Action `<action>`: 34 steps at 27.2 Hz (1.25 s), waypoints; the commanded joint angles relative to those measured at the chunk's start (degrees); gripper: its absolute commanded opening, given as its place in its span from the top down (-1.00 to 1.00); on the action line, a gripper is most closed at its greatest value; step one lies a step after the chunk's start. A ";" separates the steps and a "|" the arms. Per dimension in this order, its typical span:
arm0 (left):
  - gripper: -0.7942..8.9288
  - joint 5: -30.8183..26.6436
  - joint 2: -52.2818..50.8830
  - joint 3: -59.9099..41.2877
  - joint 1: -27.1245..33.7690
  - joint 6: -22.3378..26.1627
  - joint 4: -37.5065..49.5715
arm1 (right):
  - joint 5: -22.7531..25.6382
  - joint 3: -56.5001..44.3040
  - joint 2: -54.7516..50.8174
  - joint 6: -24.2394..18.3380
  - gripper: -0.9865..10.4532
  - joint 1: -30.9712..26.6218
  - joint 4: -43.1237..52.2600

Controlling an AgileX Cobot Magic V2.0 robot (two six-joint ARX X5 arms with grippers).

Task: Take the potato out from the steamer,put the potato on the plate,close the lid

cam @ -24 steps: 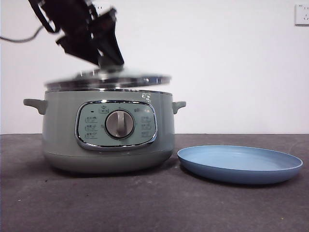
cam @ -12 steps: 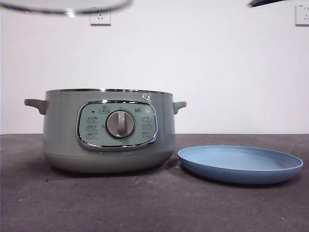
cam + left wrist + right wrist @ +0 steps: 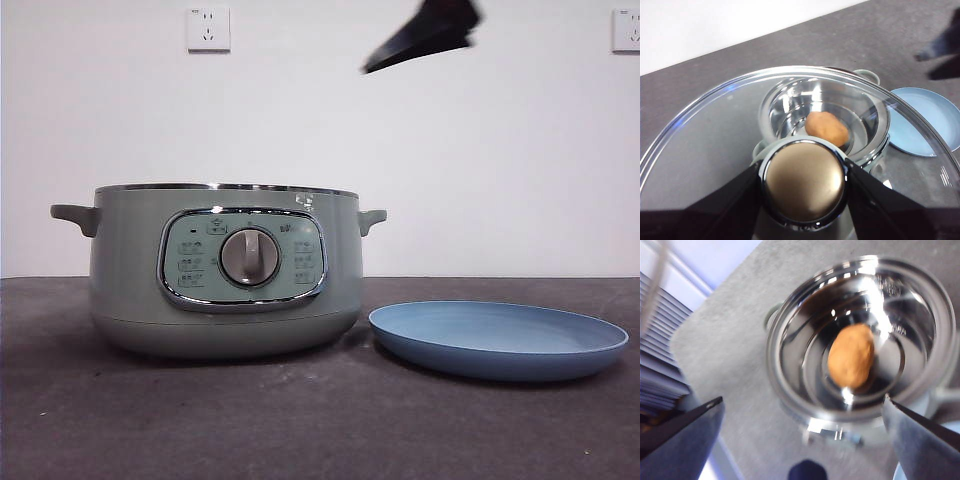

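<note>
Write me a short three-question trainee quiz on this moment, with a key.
1. True or false: the potato lies inside the steamer.
2. Which gripper holds the lid by its knob? A) left gripper B) right gripper C) neither
3. Fill in: the plate beside the steamer has ____ on it.

Key:
1. True; both wrist views show it in the steel bowl.
2. A; the left jaws are clamped on the knob, with the lid held above the pot. The right gripper is open, high up and to the right of the potato.
3. Nothing.
</note>
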 commanded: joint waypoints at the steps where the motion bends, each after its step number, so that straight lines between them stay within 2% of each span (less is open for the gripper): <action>1: 0.86 -0.04 -3.45 0.20 -0.11 -2.36 -0.26 | 3.17 6.60 7.19 -1.99 -0.22 2.36 -1.36; 7: 0.86 -0.07 -7.41 0.20 -0.11 -2.80 -4.63 | 9.60 16.76 19.80 -4.02 -0.22 6.51 -2.54; 15: 0.86 0.00 -8.11 0.20 -0.11 -2.75 -6.93 | 18.21 19.08 29.07 -5.92 -0.22 9.03 -0.57; 22: 0.86 0.04 -8.11 0.20 -0.11 -2.73 -7.13 | 21.51 19.08 33.00 -6.05 -0.22 9.20 2.05; 31: 0.86 0.04 -8.11 0.20 -0.15 -2.51 -7.06 | 21.77 19.08 36.89 -6.01 -0.21 9.20 3.56; 34: 0.86 0.07 -8.11 0.20 -0.15 -2.51 -7.08 | 22.99 19.08 37.27 -6.01 0.06 9.20 3.48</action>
